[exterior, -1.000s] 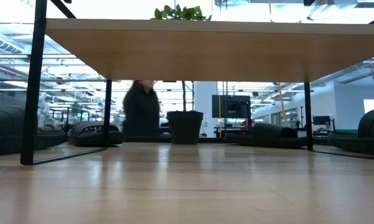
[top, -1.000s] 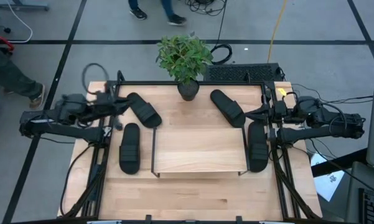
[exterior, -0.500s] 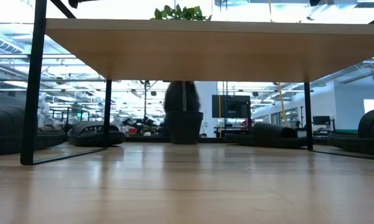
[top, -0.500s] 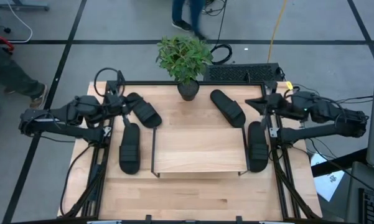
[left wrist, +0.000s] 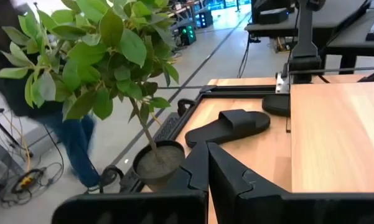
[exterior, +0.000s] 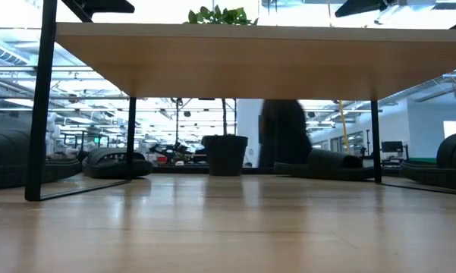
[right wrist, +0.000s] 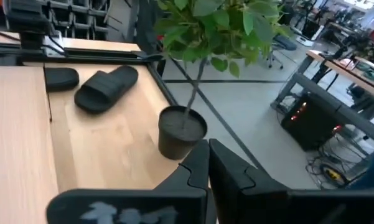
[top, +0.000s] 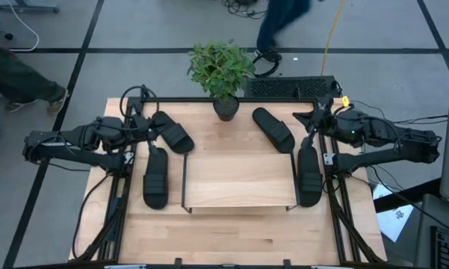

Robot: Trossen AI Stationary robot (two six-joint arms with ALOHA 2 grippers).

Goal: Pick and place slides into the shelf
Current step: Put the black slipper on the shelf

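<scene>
Right now the big wooden desk (top: 231, 243) holds everything. The shelf (top: 239, 179) sits in the middle of it — a light board with thin black wire ends — and nothing is on it yet, so the job looks like it is just starting.

Four black slides lie around the shelf, two on each side, likely so each arm has its own pair close by. On the left, one slide (top: 155, 176) lies just beside the shelf end and another (top: 172, 131) lies slanted farther back. On the right, one slide (top: 308, 175) lies beside the other shelf end and another (top: 273, 128) lies slanted near the potted plant (top: 221, 71), which stands at the back edge.

The left gripper (top: 140, 125) hangs over the desk's left edge, close to the slanted slide. The right gripper (top: 314, 124) hangs over the right edge, above its nearer slide. In both wrist views the jaws are pressed together and hold nothing — they would need to spread before a grab.
</scene>
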